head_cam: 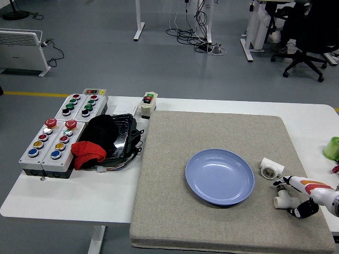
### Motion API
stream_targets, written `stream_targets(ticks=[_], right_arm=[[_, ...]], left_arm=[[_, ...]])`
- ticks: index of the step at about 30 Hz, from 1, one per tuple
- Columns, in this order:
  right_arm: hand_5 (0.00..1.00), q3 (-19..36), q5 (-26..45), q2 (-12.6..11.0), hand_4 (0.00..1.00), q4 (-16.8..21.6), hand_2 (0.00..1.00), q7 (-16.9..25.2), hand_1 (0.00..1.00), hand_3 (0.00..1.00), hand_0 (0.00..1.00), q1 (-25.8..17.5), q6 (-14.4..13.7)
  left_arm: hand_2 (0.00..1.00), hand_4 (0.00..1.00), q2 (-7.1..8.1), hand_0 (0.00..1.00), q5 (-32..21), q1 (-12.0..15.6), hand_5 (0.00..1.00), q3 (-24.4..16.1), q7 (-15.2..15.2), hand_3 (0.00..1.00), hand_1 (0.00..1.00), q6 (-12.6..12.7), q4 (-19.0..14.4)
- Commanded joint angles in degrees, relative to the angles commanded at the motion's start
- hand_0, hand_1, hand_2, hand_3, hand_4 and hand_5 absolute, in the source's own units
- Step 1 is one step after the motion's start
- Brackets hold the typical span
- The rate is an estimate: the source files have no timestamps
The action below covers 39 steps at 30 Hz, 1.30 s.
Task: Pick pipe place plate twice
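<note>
A blue plate (220, 175) lies on the grey mat (212, 132), with nothing on it. Two white pipe fittings lie to its right: one (269, 168) nearer the plate, a second (282, 199) lower down. My right hand (297, 197) comes in from the right edge, fingers spread around the lower fitting, thumb below it and a fingertip (280, 182) above it. It touches or nearly touches the fitting, which still rests on the mat. The left arm is out of view.
Button boxes (55, 137) and a black tray with red and black cloth (103, 140) stand at the left. A small switch box (149, 104) sits behind the mat. A green cup (332, 148) is at the right edge.
</note>
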Motion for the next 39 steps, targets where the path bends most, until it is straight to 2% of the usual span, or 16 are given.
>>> stream_targets(ticks=[4,5,10,11,16,17,22,23,30,37,39], right_arm=[[0.131,-0.1,-0.1,0.1,0.727,-0.5,0.788,-0.2,0.793,0.779,0.829,0.1,0.9],[0.115,-0.1,-0.1,0.1,0.701,-0.6,0.732,-0.2,0.715,0.758,0.753,0.1,1.0],[0.115,-0.1,0.0,0.1,0.701,-0.6,0.732,0.0,0.715,0.758,0.753,-0.1,0.2],[0.07,0.0,0.1,0.1,0.649,-0.5,0.644,0.2,0.619,0.728,0.598,-0.2,-0.1],[0.07,0.3,0.7,0.2,0.649,-0.3,0.644,0.7,0.619,0.728,0.598,-0.3,-1.2],[0.033,0.4,0.8,0.2,0.597,-0.3,0.606,0.8,0.562,0.707,0.479,-0.3,-1.4],[0.033,0.6,1.6,0.3,0.597,0.1,0.606,0.9,0.562,0.707,0.479,-0.5,-2.1],[0.026,0.7,1.9,0.4,0.566,0.2,0.595,0.9,0.531,0.698,0.438,-0.4,-2.1],[0.036,2.0,5.1,1.1,0.562,2.2,0.584,0.5,0.518,0.694,0.424,-0.4,-2.2],[0.04,1.5,8.5,4.5,0.556,3.7,0.578,0.7,0.523,0.691,0.441,2.4,-4.0],[0.04,-1.2,10.3,6.3,0.556,2.4,0.578,1.1,0.523,0.691,0.441,5.2,-5.1]], left_arm=[[0.511,0.269,-0.03,0.622,0.1,0.1,0.998,-0.1,0.1,0.587,0.584,0.0,0.0],[0.511,0.268,-0.06,0.622,0.2,0.1,0.998,-0.1,0.1,0.586,0.586,0.1,0.0],[0.511,0.268,-0.13,0.622,0.6,0.3,0.998,-0.5,0.3,0.586,0.586,0.1,0.0],[0.513,0.268,-0.14,0.622,0.7,0.3,0.998,-0.5,0.3,0.587,0.586,0.1,0.0],[0.513,0.268,-0.17,0.622,1.0,0.5,0.998,-0.8,0.4,0.587,0.586,0.1,0.0],[0.513,0.267,-0.18,0.622,1.1,0.5,0.998,-0.8,0.4,0.586,0.586,0.1,0.0],[0.513,0.267,-0.18,0.622,1.3,0.6,0.998,-0.9,0.5,0.586,0.586,0.1,0.0],[0.514,0.267,-0.18,0.621,1.3,0.6,0.998,-0.9,0.5,0.586,0.585,0.1,0.0],[0.514,0.267,-0.09,0.622,0.9,0.6,0.998,-0.6,0.3,0.586,0.585,0.0,0.0],[0.513,0.267,-0.09,0.622,0.7,0.5,0.998,-0.5,0.3,0.586,0.585,0.0,0.0],[0.513,0.267,-0.11,0.622,0.7,0.6,0.998,-0.5,0.3,0.586,0.585,0.0,0.0]])
